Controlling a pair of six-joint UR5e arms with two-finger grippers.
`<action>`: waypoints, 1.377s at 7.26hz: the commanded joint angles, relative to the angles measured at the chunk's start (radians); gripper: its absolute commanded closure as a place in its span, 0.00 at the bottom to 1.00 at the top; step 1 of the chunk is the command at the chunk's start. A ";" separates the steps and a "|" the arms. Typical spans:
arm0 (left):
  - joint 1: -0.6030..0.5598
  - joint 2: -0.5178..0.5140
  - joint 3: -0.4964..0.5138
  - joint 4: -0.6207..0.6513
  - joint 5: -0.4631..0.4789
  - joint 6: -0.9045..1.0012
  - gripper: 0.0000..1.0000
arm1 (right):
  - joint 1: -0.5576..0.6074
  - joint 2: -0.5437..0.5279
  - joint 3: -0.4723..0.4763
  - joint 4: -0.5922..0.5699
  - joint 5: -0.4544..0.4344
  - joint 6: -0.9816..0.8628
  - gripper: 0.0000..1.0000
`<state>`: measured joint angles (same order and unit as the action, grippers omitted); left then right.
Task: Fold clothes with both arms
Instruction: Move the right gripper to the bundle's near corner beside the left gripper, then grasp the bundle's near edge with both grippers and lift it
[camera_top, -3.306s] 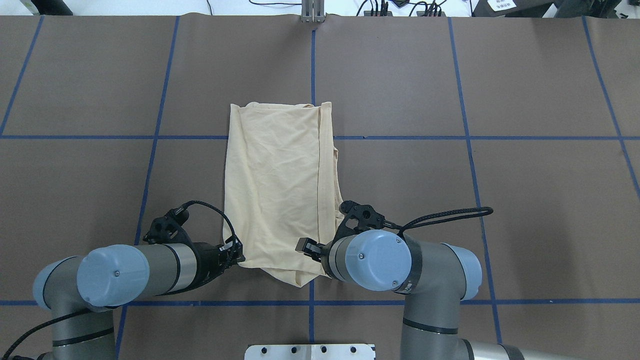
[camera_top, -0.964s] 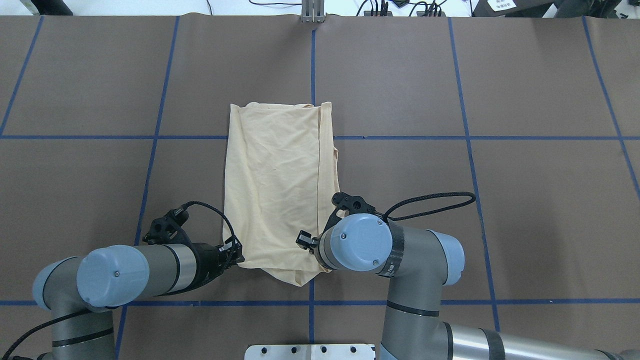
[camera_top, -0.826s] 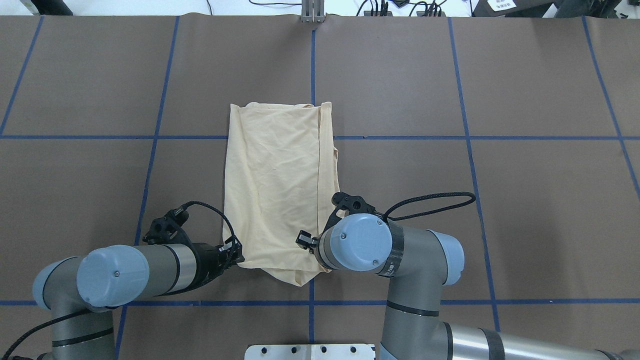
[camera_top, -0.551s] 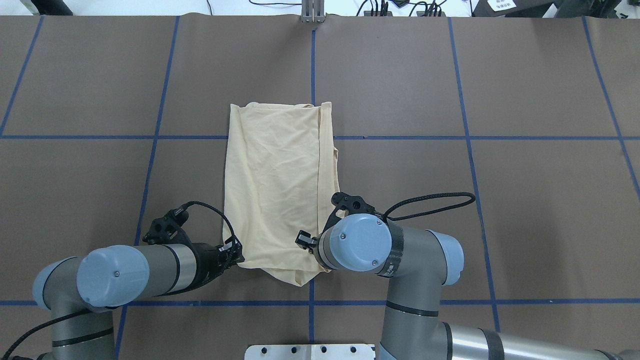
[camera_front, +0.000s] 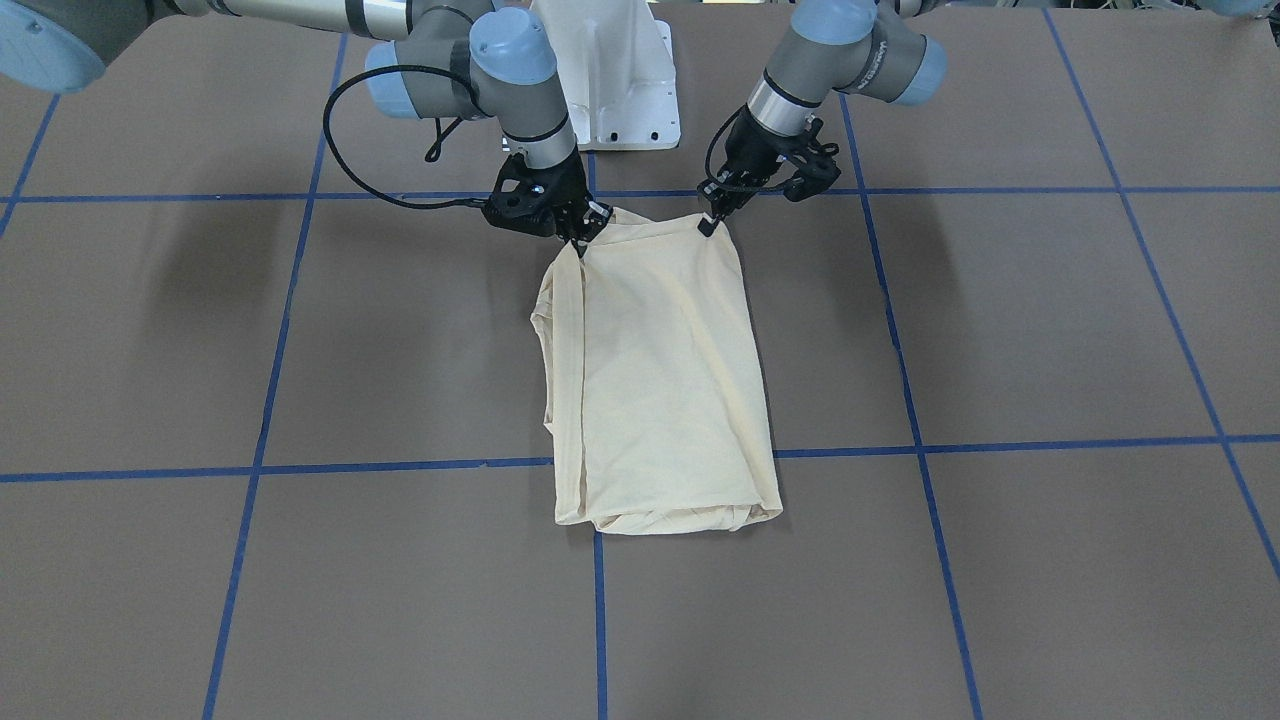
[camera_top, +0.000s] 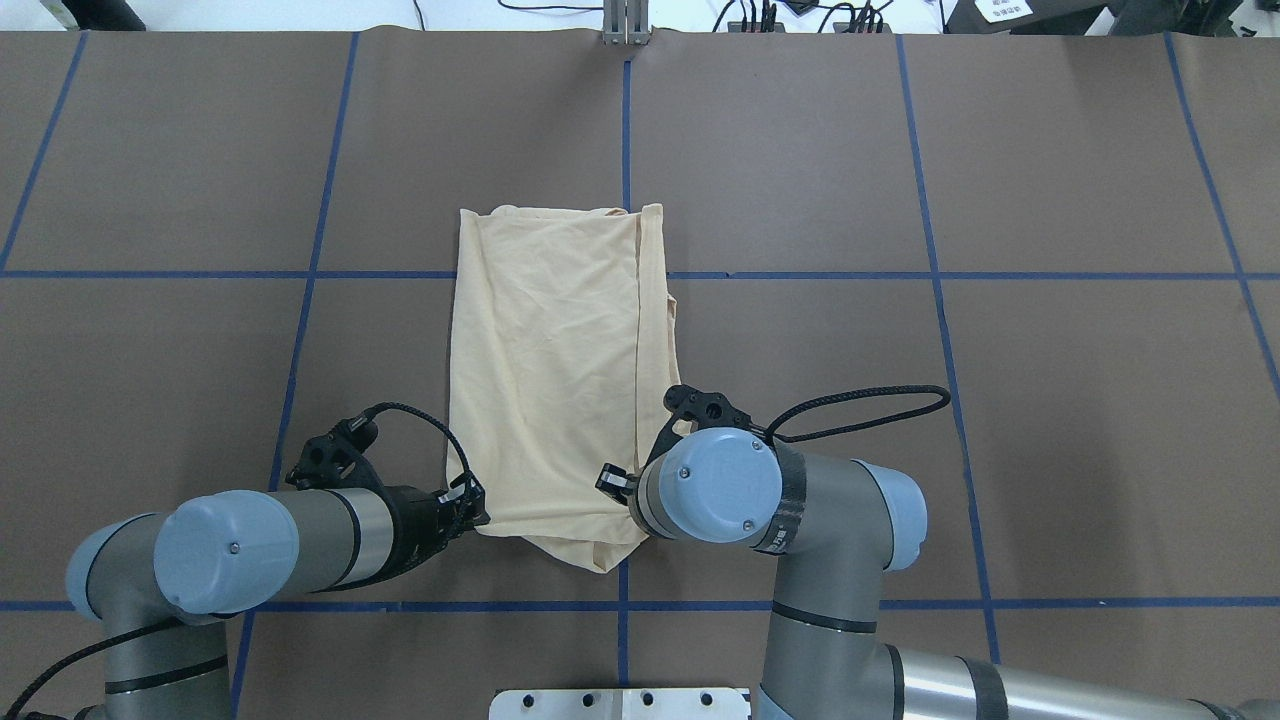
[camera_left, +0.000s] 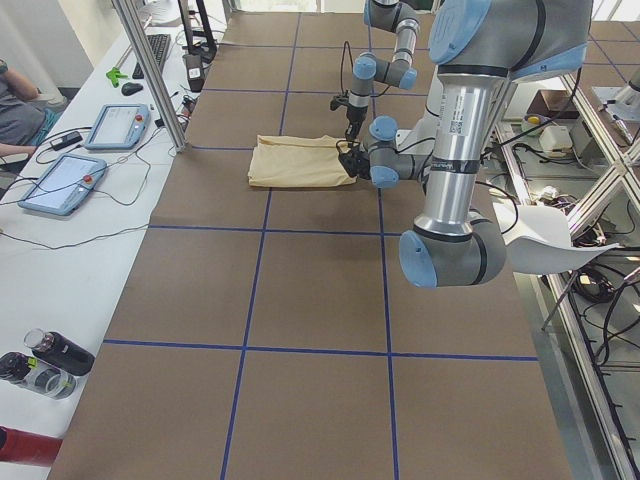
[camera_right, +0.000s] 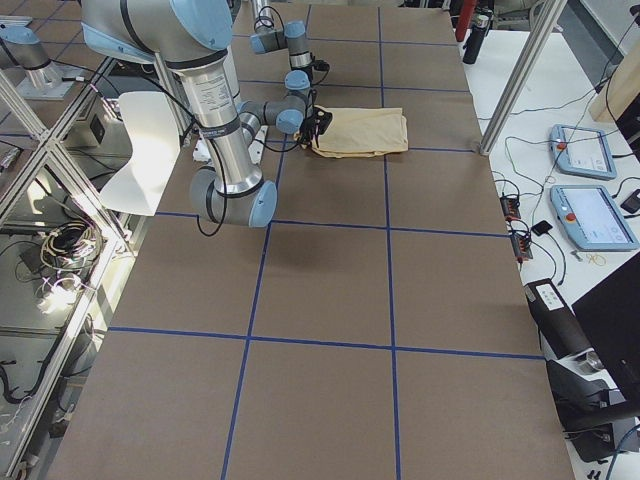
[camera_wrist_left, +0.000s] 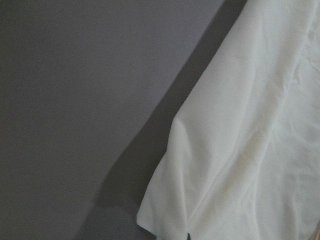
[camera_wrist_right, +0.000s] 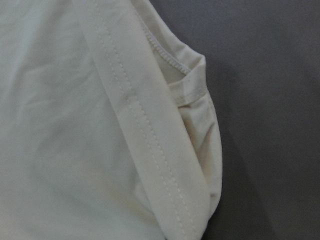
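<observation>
The cream-yellow T-shirt (camera_top: 550, 370) lies folded into a long narrow rectangle at the middle of the brown table, print and label hidden; it also shows in the front view (camera_front: 660, 380). My left gripper (camera_top: 478, 515) sits low at the shirt's near left corner (camera_wrist_left: 165, 220), shut on it (camera_front: 708, 222). My right gripper (camera_front: 580, 235) sits at the near right corner, where the cloth bunches up to it, and looks shut on the hem (camera_wrist_right: 150, 150). In the overhead view my right wrist hides most of the right gripper (camera_top: 612, 483).
The white pedestal base (camera_front: 610, 70) stands just in front of the near edge of the shirt. Blue tape lines (camera_top: 625, 130) grid the brown table cover. A side table with tablets (camera_left: 110, 125) and bottles (camera_left: 45, 360) runs along the far side.
My right arm came down a little onto the shirt's near right corner, then settled; that corner has pulled in slightly. My left arm and the rest of the shirt have not moved.
</observation>
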<state>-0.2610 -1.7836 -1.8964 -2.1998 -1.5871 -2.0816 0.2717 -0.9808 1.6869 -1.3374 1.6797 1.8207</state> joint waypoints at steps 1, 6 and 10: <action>-0.001 0.000 -0.001 0.000 -0.001 0.000 1.00 | 0.006 0.002 0.004 0.000 0.005 0.002 1.00; 0.040 0.003 -0.047 0.002 0.001 -0.002 1.00 | 0.012 -0.131 0.178 -0.002 0.052 0.000 1.00; 0.161 -0.014 -0.075 0.002 0.004 -0.002 1.00 | -0.026 -0.133 0.189 0.000 0.138 0.000 1.00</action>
<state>-0.1238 -1.7859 -1.9588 -2.1982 -1.5827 -2.0832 0.2514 -1.1158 1.8738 -1.3382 1.7690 1.8208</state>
